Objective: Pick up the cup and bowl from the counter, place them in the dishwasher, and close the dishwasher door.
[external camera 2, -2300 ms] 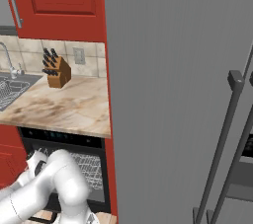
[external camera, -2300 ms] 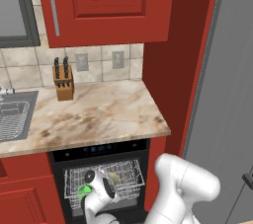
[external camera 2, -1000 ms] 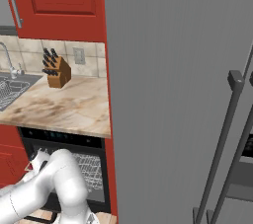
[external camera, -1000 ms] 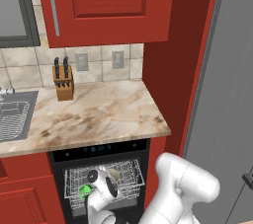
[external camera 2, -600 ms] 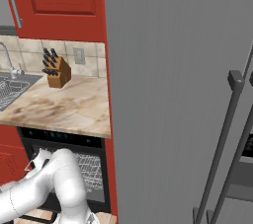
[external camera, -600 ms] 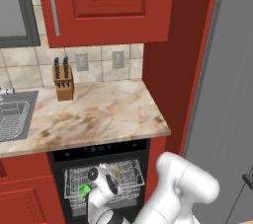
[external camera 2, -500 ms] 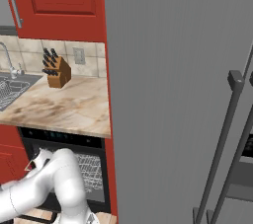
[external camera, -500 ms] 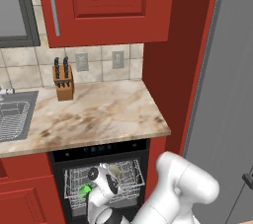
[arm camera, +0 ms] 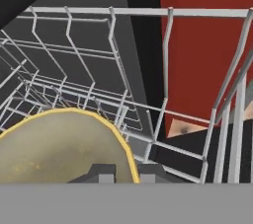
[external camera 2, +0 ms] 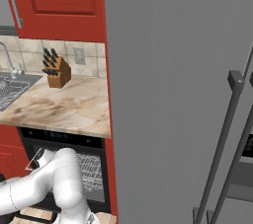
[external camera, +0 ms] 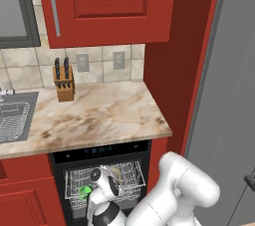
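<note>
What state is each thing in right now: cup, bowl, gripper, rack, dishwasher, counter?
cup: green, in the dishwasher rack, left of the hand.
bowl: at the gripper, over the rack; rim sits between the fingertips.
gripper: low inside the dishwasher; grip appears closed on the bowl rim.
wire rack: in the open dishwasher.
dishwasher: open, rack exposed.
counter: carries the knife block.

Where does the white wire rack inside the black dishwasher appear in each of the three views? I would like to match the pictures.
Left base view: the white wire rack is at bottom centre, under the beige marble counter.
Right base view: the rack is at bottom left, under the counter edge.
Hand view: its wires cross the upper picture, behind the olive-tan round bowl.
Landmark: the wooden knife block on the counter, in both base views.
</note>
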Robot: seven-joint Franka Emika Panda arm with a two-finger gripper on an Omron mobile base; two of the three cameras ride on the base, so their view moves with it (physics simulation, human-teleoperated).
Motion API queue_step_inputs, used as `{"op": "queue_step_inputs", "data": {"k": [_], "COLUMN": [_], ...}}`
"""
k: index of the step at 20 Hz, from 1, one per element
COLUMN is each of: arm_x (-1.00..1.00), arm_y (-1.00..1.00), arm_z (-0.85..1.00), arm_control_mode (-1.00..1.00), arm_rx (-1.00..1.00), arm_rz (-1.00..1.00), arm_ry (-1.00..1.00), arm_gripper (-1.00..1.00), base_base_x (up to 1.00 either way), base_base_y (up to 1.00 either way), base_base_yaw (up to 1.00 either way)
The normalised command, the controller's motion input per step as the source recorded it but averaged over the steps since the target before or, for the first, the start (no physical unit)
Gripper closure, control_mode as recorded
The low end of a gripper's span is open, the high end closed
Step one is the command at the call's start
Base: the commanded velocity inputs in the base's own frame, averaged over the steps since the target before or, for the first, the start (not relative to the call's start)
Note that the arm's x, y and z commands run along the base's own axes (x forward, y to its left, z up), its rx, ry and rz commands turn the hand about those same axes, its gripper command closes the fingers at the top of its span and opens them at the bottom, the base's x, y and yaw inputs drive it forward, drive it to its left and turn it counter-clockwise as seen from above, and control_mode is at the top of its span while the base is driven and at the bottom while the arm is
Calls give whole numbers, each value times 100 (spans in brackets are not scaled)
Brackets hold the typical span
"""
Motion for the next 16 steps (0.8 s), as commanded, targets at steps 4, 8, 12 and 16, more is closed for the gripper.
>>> {"op": "queue_step_inputs", "data": {"k": [4, 8, 12, 16], "arm_x": [51, 45, 32, 6], "arm_y": [3, 12, 1, 14], "arm_z": [-41, -47, -28, -5], "arm_control_mode": [-100, -100, -100, -100], "arm_rx": [-4, -5, -4, -7], "arm_rz": [0, 0, 0, 0], "arm_ry": [0, 0, 0, 0], "arm_gripper": [100, -100, -100, -100], "base_base_x": [0, 0, 0, 0], "base_base_y": [0, 0, 0, 0], "base_base_yaw": [0, 0, 0, 0]}}
